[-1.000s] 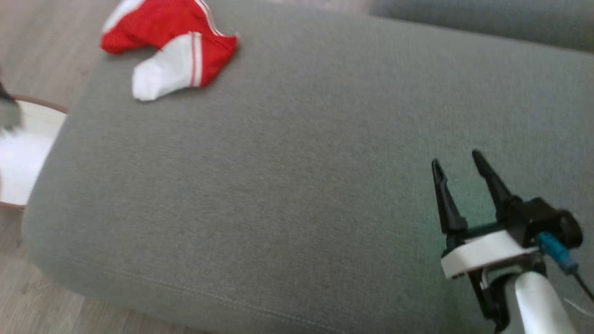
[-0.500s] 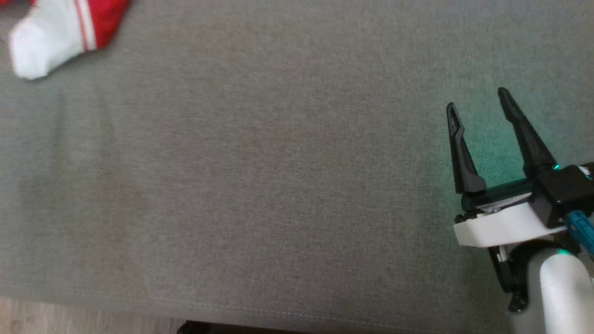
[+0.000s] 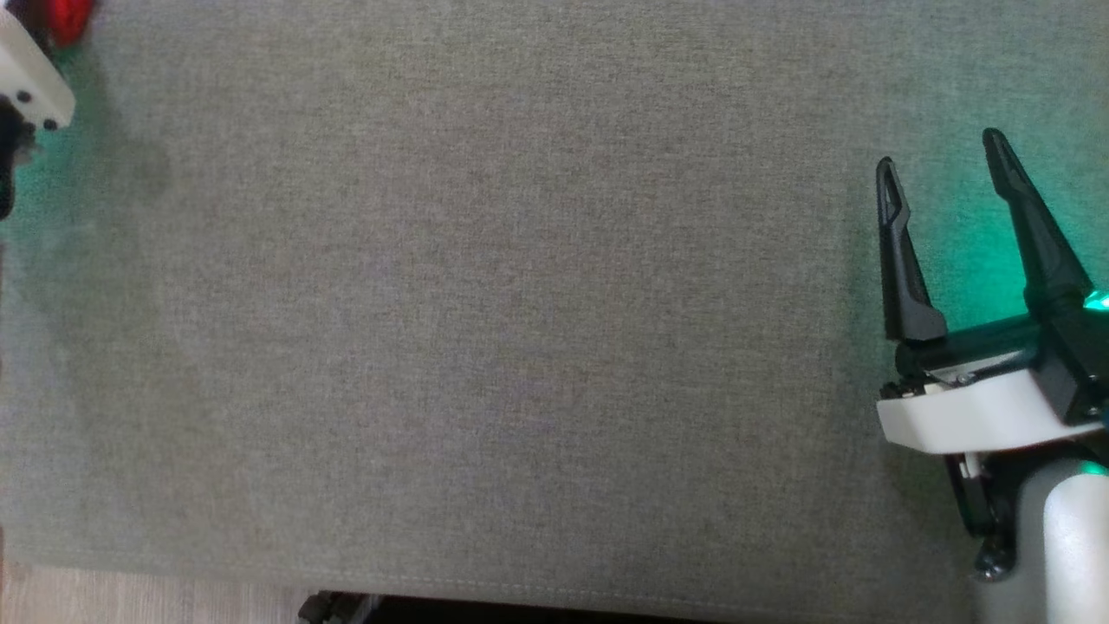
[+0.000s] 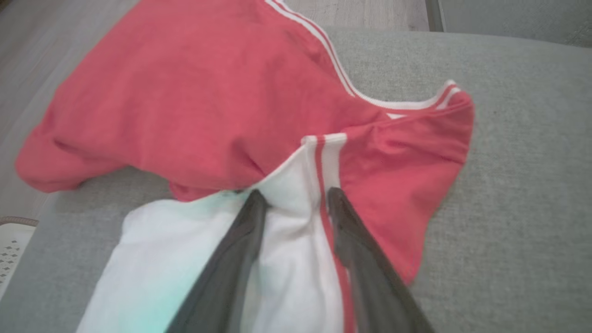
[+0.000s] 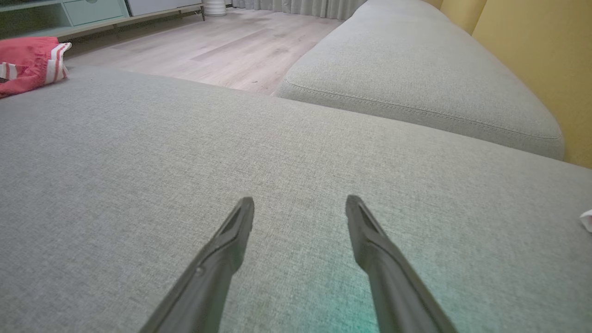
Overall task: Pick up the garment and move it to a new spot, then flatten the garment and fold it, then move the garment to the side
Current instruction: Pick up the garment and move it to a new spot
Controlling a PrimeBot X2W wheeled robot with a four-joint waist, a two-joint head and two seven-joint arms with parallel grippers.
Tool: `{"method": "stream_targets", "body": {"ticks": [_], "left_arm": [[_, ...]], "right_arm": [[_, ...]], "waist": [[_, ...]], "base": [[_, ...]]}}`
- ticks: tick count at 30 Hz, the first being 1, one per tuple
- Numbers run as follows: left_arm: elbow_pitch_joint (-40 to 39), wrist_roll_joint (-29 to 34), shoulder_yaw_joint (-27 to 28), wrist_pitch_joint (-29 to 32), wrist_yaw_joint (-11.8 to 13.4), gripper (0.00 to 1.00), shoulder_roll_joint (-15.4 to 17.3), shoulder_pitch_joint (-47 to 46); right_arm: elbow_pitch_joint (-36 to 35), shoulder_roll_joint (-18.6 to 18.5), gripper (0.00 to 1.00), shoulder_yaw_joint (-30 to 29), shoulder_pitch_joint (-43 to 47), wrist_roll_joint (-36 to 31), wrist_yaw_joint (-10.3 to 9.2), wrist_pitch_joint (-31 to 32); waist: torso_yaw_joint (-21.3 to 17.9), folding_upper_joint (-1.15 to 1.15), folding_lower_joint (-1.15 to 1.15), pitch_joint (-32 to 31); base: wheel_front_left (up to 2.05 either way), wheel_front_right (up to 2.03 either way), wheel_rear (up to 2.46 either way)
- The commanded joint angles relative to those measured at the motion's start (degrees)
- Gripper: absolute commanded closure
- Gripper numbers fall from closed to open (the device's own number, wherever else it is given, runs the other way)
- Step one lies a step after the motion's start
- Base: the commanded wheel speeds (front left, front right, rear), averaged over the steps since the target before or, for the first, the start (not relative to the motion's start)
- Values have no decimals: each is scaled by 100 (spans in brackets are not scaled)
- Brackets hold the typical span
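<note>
The garment [image 4: 199,101] is a crumpled red shirt with white striped trim and a white sleeve [image 4: 286,259], lying near the corner of a grey sofa cushion [image 3: 476,303]. My left gripper [image 4: 296,196] is closing, low over the white sleeve, one finger on each side of a fold of it. In the head view only the left wrist's pale housing [image 3: 26,87] and a scrap of the red garment [image 3: 69,17] show at the top left. My right gripper [image 3: 940,152] hovers open and empty over bare cushion at the right, far from the garment [image 5: 27,64].
A second grey cushion [image 5: 416,60] lies beyond a gap, against a yellow wall [image 5: 532,46]. Wooden floor [image 5: 208,46] and a low cabinet [image 5: 69,14] are past the sofa. A white basket with a brown rim sits beside the cushion corner. A small white scrap [image 5: 587,219] lies at the right.
The head camera has swung right and down, so the garment slid out past the picture's upper left. The left wrist has come in at the top left. The right gripper stays open.
</note>
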Motion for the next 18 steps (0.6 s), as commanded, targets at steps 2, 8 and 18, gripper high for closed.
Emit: {"method": "stream_targets", "body": {"ticks": [2, 8, 18], "left_arm": [[88, -12, 56, -24, -30, 100, 235, -107], [317, 46, -117, -363, -110, 100, 301, -304], [34, 197, -507, -904, -144, 100, 615, -620]], "right_arm": [[-243, -17, 0, 101, -59, -11, 21, 9], [-76, -17, 0, 67, -132, 80, 21, -110], [629, -17, 0, 51, -190, 559, 21, -499]], "waist": [[12, 0, 0, -3], [2, 0, 0, -252], [-256, 0, 0, -1380]], "base": [[0, 0, 0], [0, 0, 0], [0, 0, 0]]}}
